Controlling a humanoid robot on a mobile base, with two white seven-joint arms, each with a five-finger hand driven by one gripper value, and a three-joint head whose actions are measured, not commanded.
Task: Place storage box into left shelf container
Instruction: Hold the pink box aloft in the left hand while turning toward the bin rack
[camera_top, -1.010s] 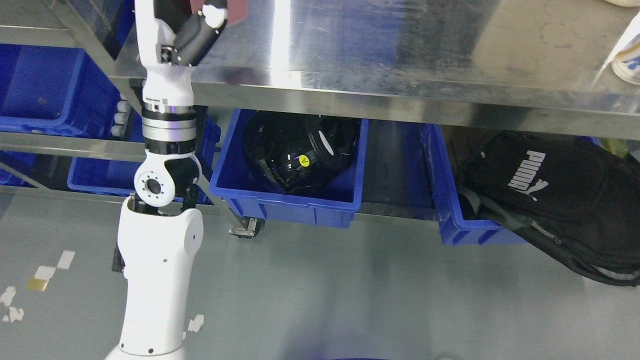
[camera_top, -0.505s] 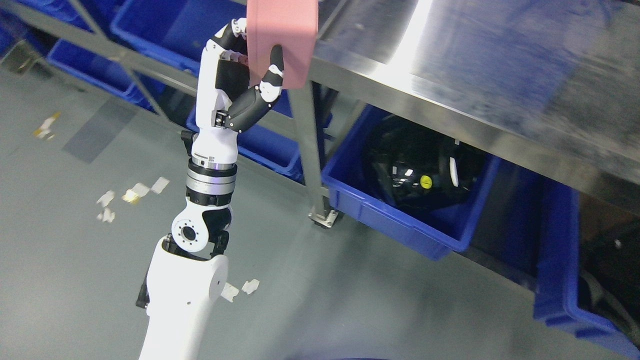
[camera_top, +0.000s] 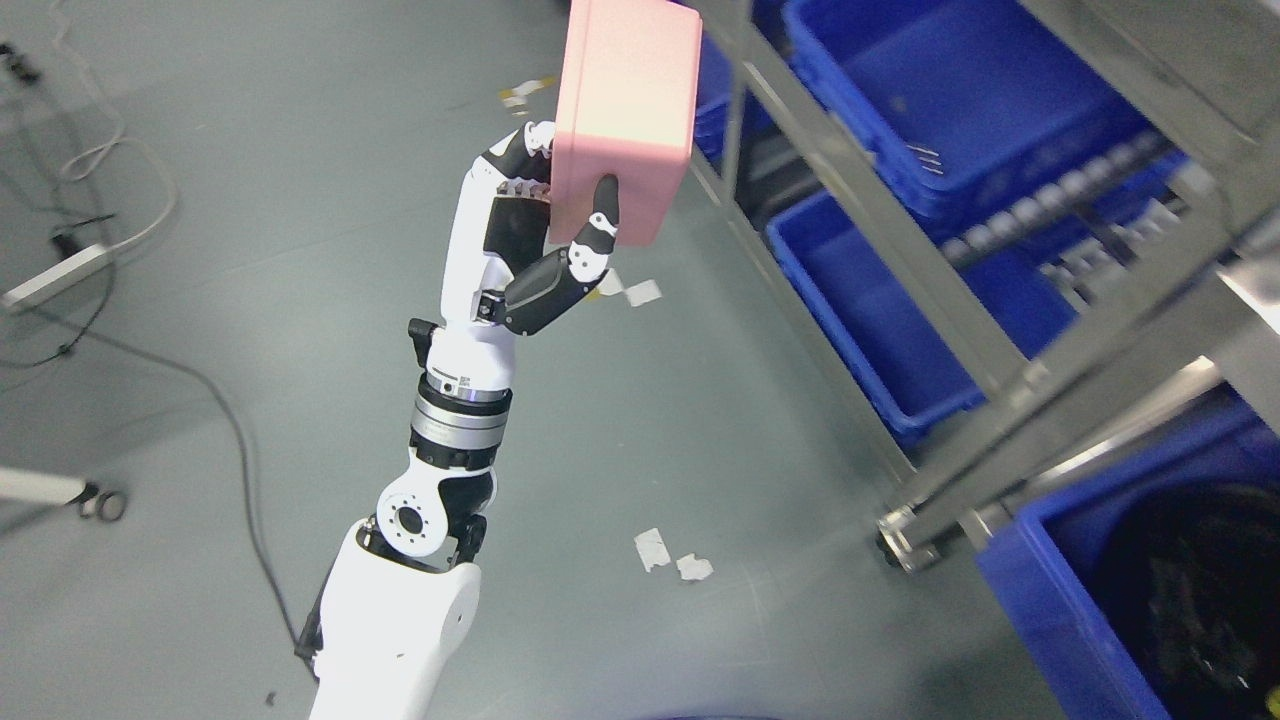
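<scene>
The left hand (camera_top: 545, 240) has its fingers curled around the lower end of the pink box (camera_top: 625, 120), thumb pressed on the near face — the box stands upright above the floor, just left of the shelf (camera_top: 960, 330) and not yet over any bin. The hold looks narrow: only the bottom edge is pinched, so a quick swing could probably tip the box out. The shelf's slanted steel post stands just beside the box and could catch its corner on the way in. Open floor lies left of the shelf; the upper blue bin (camera_top: 900, 90) offers the widest mouth.
</scene>
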